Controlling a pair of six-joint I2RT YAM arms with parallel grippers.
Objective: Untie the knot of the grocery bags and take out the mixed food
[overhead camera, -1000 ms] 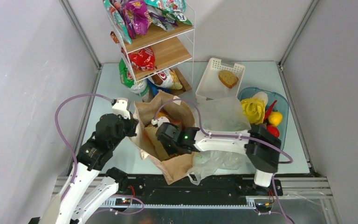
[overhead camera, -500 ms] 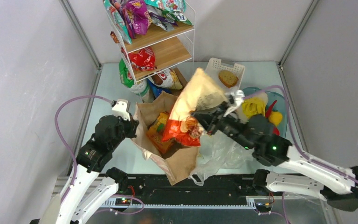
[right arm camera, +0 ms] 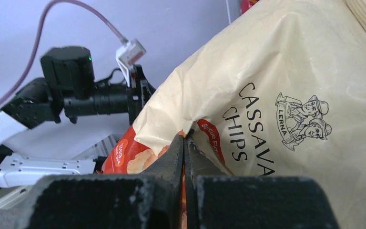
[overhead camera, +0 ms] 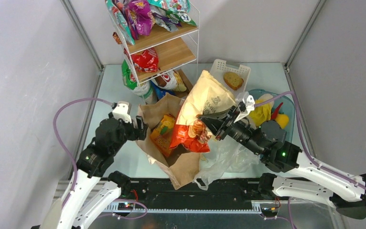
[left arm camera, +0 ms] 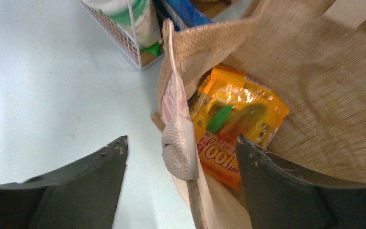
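Pale green table (overhead camera: 109, 90) enclosed by grey walls (overhead camera: 28, 71). At the left rim of the brown paper bag (overhead camera: 181, 164), the left gripper (left arm camera: 181, 148) stands parted astride the edge, in about the same place as half a second ago. Inside the bag lies an orange packet (overhead camera: 163, 131). Right of the bag, the right gripper (overhead camera: 209, 121) is clamped on a cassava-chip packet (overhead camera: 205, 102) above the bag's mouth; one second ago this gripper reached inside the bag.

The chips packet (overhead camera: 208, 102) overhangs half of the paper bag (overhead camera: 183, 169) mouth.
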